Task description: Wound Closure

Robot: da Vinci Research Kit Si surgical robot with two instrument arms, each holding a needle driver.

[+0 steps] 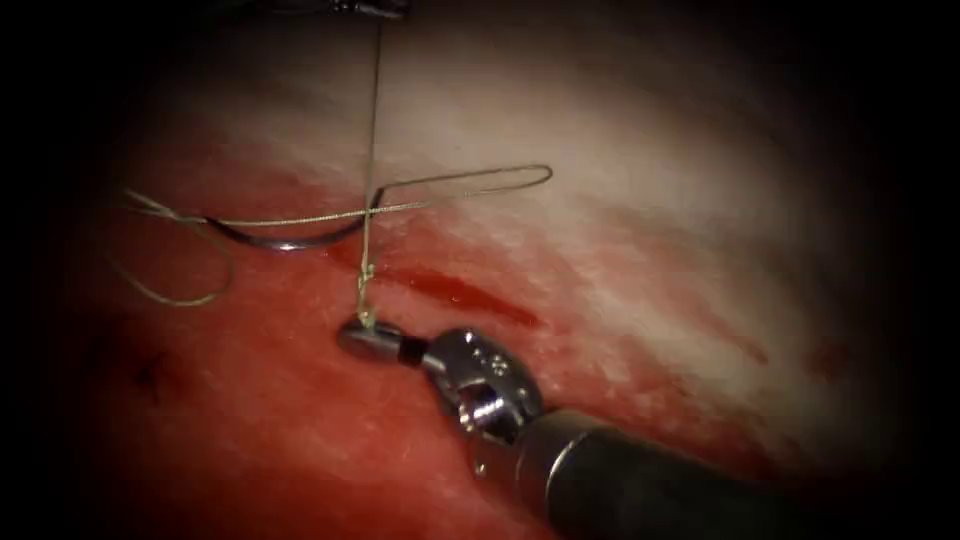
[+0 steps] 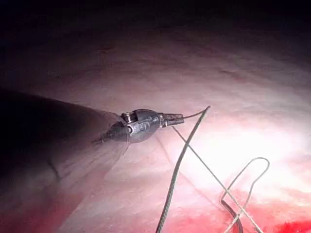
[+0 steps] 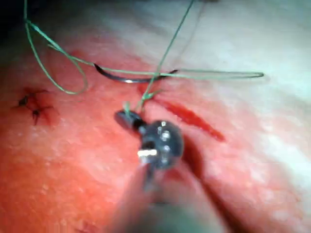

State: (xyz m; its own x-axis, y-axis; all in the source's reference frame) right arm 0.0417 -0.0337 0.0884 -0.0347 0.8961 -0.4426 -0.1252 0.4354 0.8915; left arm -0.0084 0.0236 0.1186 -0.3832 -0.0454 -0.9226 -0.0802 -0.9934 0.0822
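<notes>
The right claw, lower centre of the endoscope view, pinches the thread just below the cut. The left claw, half cut off at the top edge, is pressed together on that thread's upper end. The needle lies loose on the tissue, left of the cut.

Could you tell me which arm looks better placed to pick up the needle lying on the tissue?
Probably the right tool: it sits just below the needle, though shut on the thread. The left tool holds thread much farther up.
</notes>
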